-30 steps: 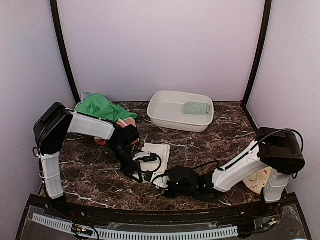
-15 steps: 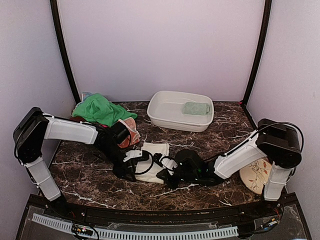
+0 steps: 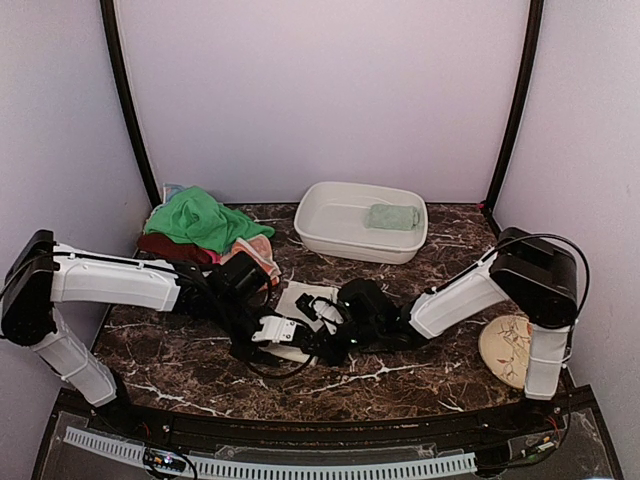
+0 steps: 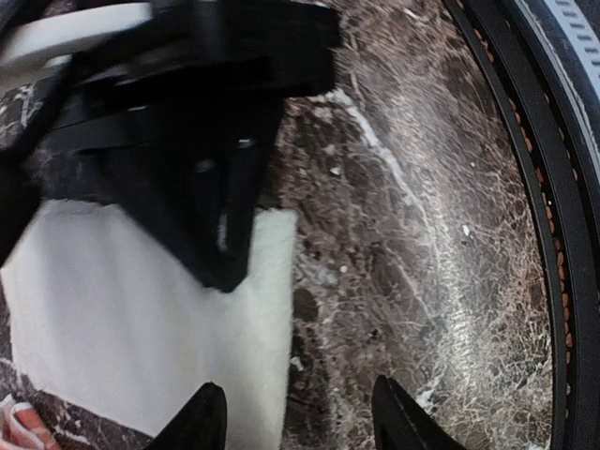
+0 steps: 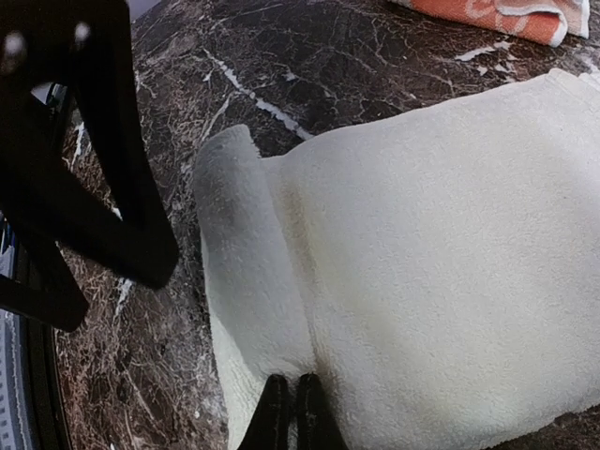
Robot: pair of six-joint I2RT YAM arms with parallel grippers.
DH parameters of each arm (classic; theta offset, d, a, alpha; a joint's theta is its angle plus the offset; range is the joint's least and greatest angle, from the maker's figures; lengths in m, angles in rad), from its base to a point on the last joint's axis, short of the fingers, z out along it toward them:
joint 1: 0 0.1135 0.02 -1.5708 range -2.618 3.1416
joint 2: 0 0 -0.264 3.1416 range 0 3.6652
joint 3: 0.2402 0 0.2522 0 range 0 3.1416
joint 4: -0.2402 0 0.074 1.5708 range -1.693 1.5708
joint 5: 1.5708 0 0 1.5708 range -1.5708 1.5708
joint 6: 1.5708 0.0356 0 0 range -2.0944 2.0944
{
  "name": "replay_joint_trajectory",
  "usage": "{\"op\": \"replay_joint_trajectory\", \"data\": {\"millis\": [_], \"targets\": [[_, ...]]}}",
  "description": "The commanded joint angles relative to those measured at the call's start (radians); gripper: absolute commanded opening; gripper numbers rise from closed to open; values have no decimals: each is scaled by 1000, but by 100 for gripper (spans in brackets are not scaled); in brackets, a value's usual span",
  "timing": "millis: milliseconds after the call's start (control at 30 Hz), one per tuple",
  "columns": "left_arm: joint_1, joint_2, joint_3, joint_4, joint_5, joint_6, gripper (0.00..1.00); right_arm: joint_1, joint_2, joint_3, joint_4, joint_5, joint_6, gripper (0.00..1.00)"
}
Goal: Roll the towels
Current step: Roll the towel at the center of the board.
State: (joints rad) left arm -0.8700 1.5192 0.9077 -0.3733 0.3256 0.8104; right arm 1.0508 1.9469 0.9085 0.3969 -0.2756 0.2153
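- Centrally, the cream-white towel (image 3: 300,305) lies flat on the dark marble tabletop (image 3: 420,265), between the two arms, which reach in low from either side.
- In the right wrist view, one edge of this towel is turned over into a short rolled lip, and the rest is spread out smooth.
- The right gripper (image 5: 291,405) has its fingers pressed together at the towel's near edge, where the lip ends. Whether any cloth is pinched between them cannot be told.
- The left gripper (image 4: 298,405) stands with its jaws apart and holds nothing. One fingertip (image 4: 208,412) is over the towel's border, the other over bare marble.
- Both grippers are close together at the towel's front side.
- The sage-green towel (image 3: 392,216) sits rolled inside the white plastic basin (image 3: 322,232) at the back of the table.
- The bright green towel (image 3: 195,218) is heaped at the back left, with the orange swirl-patterned towel (image 3: 258,255) just beside it, near the cream towel's far edge.
- A floral plate (image 3: 500,350) rests at the right, well apart from the towels.
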Motion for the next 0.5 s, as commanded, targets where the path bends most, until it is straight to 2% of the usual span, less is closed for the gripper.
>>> {"op": "replay_joint_trajectory", "data": {"millis": [0, 167, 467], "targets": [[-33, 42, -27, 38, -96, 74, 55, -22, 47, 15, -116, -69, 61, 0], [-33, 48, -65, 113, -180, 132, 55, -30, 53, 22, -144, -84, 73, 0], [-32, 52, -106, 159, -209, 139, 54, -48, 51, 45, -171, -110, 73, 0]]}}
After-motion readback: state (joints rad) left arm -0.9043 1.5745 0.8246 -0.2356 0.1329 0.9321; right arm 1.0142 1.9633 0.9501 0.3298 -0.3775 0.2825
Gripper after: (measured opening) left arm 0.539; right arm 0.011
